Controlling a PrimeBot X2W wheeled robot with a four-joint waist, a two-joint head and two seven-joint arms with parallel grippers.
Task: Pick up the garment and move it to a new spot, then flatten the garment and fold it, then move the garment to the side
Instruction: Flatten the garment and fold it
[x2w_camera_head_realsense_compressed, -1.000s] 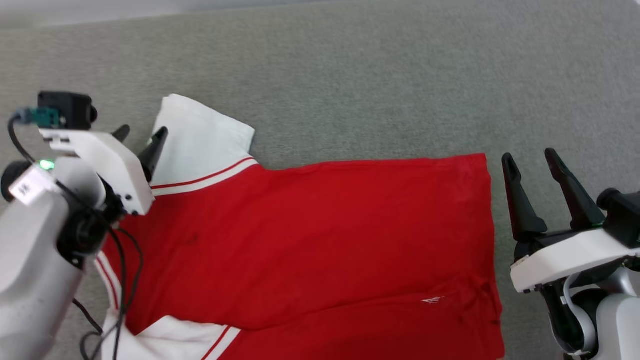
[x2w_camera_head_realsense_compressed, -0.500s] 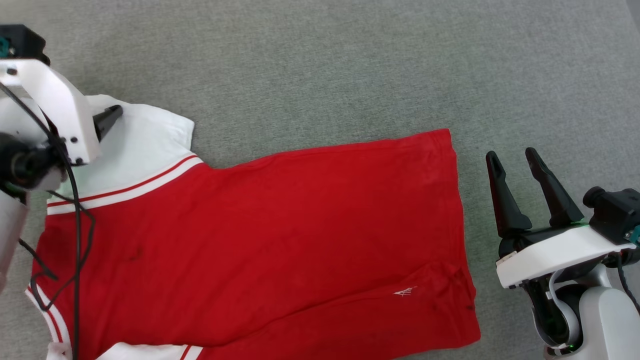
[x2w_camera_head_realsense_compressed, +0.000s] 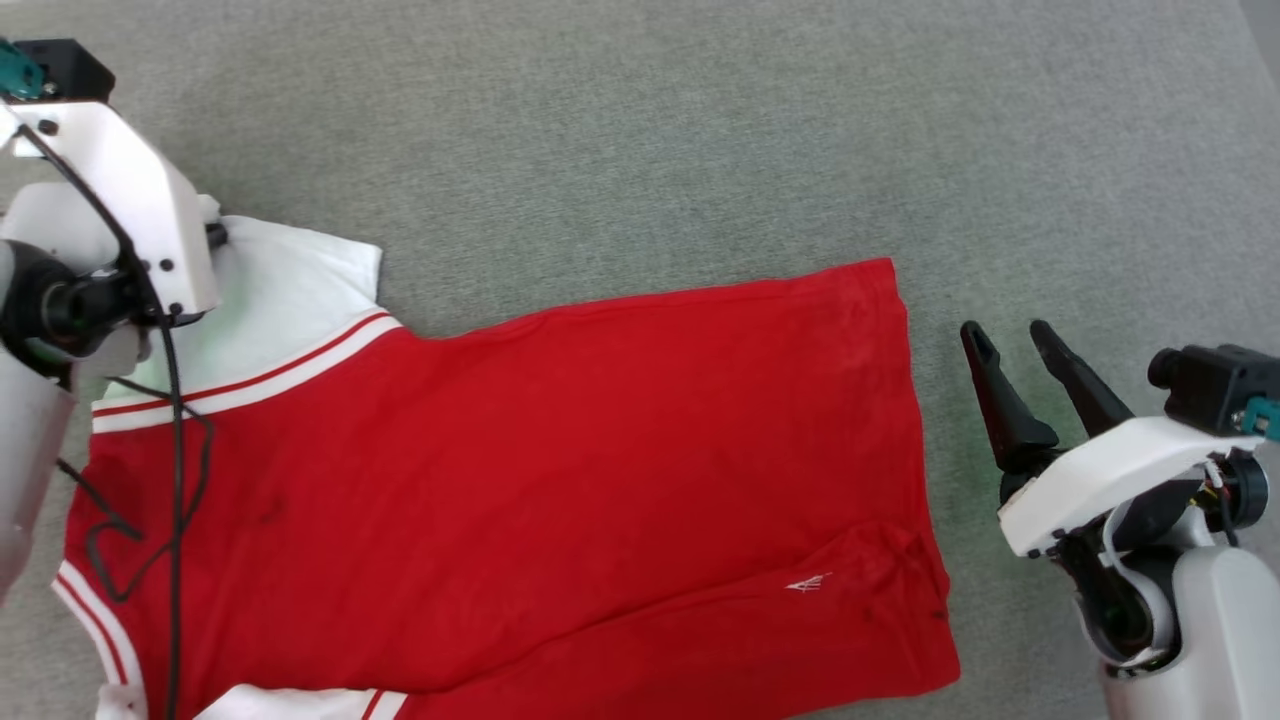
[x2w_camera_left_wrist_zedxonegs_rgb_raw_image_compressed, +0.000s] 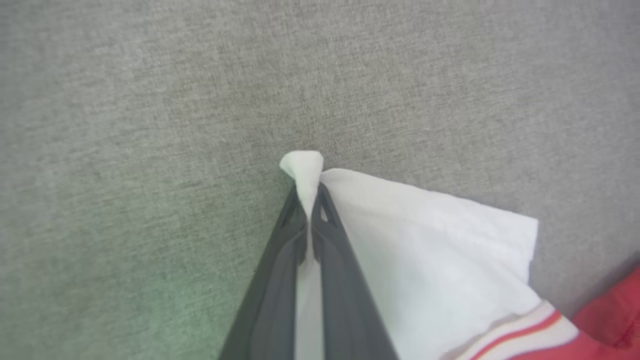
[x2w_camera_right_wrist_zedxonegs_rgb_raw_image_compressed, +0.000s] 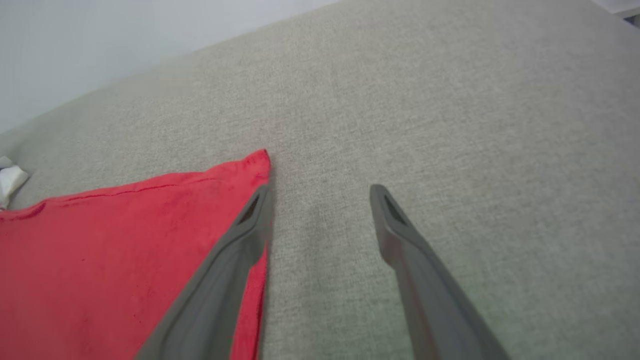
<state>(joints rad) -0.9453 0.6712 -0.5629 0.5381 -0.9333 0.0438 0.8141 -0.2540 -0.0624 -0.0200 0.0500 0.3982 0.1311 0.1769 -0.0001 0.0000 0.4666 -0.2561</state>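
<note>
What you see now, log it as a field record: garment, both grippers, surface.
surface: grey fabric
garment: red jersey, spread out on the surface
left gripper: shut on the corner of the white sleeve
right gripper: open, holding nothing, beside the red hem corner
logo: small, white, near the hem

Soft matt cloth — garment (x2w_camera_head_realsense_compressed: 560, 450) (few creases); coarse woven matt fabric — grey surface (x2w_camera_head_realsense_compressed: 700, 150).
</note>
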